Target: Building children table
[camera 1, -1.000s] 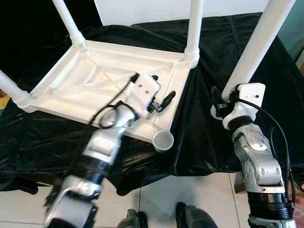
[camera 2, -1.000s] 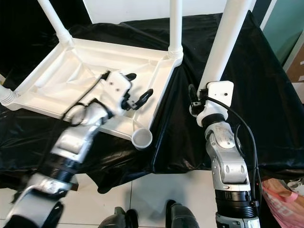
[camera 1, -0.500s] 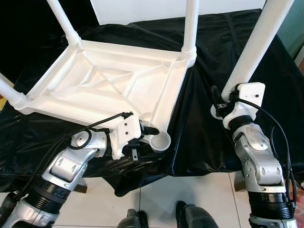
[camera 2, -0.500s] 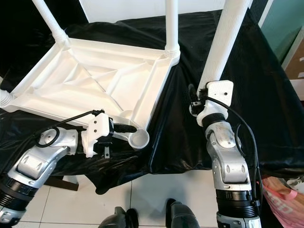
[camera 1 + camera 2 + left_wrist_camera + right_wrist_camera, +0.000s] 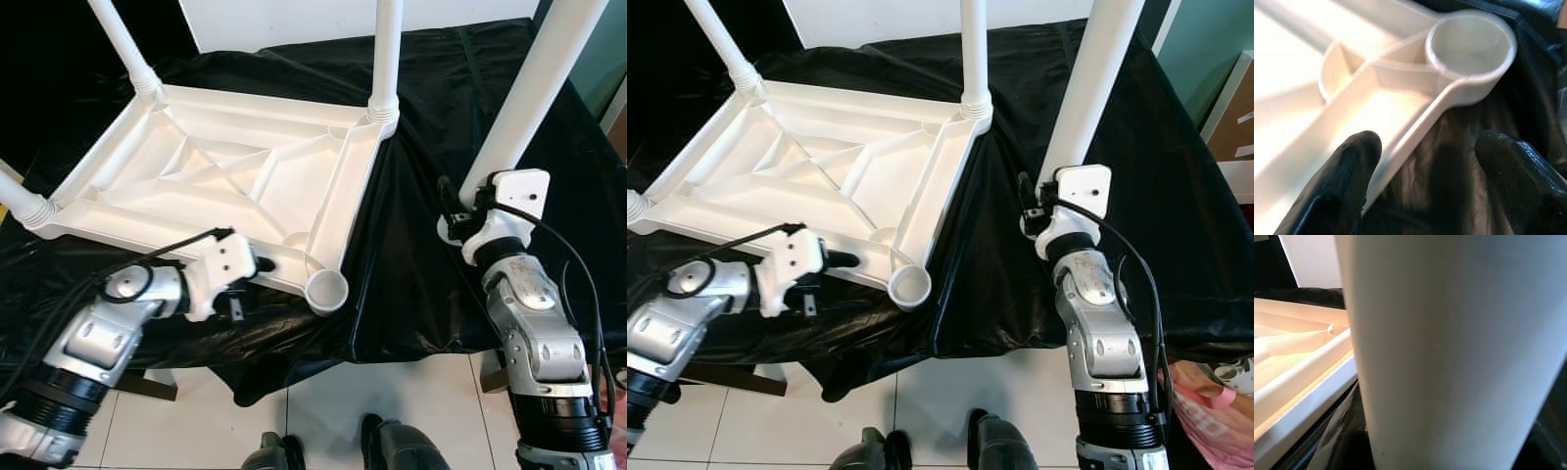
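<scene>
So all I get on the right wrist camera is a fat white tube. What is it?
Observer: A loose table leg, held nearly upright by the right pincer, beside an upside-down white tabletop on a black cloth.
Visitor: Has the table any legs on yet?
Observer: Three fitted legs stand in its corners; the corner socket nearest the robot is empty.
Visitor: And the other arm?
Observer: The left pincer is open at the tabletop's near edge, right beside that socket.
</scene>
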Motion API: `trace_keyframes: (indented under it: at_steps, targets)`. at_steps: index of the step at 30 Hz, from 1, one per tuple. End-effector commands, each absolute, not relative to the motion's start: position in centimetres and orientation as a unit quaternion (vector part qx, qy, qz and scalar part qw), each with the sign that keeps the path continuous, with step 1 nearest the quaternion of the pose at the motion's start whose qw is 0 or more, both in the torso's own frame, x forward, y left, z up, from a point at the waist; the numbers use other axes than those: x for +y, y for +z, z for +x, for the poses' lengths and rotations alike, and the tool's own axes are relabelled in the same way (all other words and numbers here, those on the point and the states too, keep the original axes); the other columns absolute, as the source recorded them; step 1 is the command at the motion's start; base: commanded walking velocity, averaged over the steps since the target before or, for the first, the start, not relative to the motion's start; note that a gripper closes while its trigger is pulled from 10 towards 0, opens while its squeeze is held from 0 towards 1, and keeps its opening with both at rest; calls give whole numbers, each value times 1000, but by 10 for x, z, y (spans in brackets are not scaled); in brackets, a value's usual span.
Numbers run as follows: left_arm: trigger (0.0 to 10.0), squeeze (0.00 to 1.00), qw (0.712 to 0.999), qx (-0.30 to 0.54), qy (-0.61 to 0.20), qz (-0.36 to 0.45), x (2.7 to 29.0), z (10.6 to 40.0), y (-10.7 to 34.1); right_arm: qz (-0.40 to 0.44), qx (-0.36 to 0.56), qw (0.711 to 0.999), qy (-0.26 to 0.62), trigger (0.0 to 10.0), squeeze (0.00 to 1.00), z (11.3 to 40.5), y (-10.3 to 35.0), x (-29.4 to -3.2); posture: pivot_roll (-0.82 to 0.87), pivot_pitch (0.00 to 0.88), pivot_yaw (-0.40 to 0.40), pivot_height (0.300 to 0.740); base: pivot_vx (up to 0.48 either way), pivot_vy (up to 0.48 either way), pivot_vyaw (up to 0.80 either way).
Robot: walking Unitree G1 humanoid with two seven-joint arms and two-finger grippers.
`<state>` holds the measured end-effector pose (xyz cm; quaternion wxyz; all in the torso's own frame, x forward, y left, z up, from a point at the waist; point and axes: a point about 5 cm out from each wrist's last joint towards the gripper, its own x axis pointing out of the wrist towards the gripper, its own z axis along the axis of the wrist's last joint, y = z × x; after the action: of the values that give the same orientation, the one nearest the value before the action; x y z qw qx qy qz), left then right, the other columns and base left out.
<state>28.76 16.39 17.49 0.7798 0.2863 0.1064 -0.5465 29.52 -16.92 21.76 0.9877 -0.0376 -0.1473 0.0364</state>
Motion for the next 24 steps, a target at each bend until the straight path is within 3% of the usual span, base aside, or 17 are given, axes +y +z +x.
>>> trace_keyframes:
  at_steps: [1, 5, 19, 20, 21, 22, 23, 24]
  targets:
    - [10000, 0, 791, 137, -521, 290, 169, 292, 164, -35, -152, 987, 48, 10000, 0, 295, 219, -166, -133, 204, 55, 740, 0, 0, 0]
    - [10000, 0, 808, 142, -500, 278, 165, 301, 158, -35, -154, 986, 50, 10000, 0, 296, 220, -165, -137, 200, 56, 740, 0, 0, 0]
    - [10000, 0, 806, 165, -498, 274, 150, 311, 146, -36, -155, 986, 48, 10000, 0, 293, 219, -164, -154, 196, 74, 740, 0, 0, 0]
    - [4039, 0, 811, 163, -489, 277, 148, 317, 146, -36, -155, 986, 46, 10000, 0, 293, 219, -164, -154, 198, 77, 740, 0, 0, 0]
    - [4039, 0, 811, 163, -489, 277, 148, 317, 146, -36, -155, 986, 46, 10000, 0, 293, 219, -164, -154, 198, 77, 740, 0, 0, 0]
    - [980, 0, 813, 160, -487, 275, 146, 319, 147, -36, -155, 986, 46, 10000, 0, 293, 219, -164, -154, 200, 79, 740, 0, 0, 0]
    - [0, 0, 815, 156, -487, 273, 145, 320, 149, -36, -155, 986, 46, 10000, 0, 293, 219, -164, -154, 200, 79, 740, 0, 0, 0]
    - [0, 0, 818, 147, -485, 271, 142, 322, 152, -36, -155, 986, 44, 10000, 0, 293, 219, -165, -155, 202, 82, 740, 0, 0, 0]
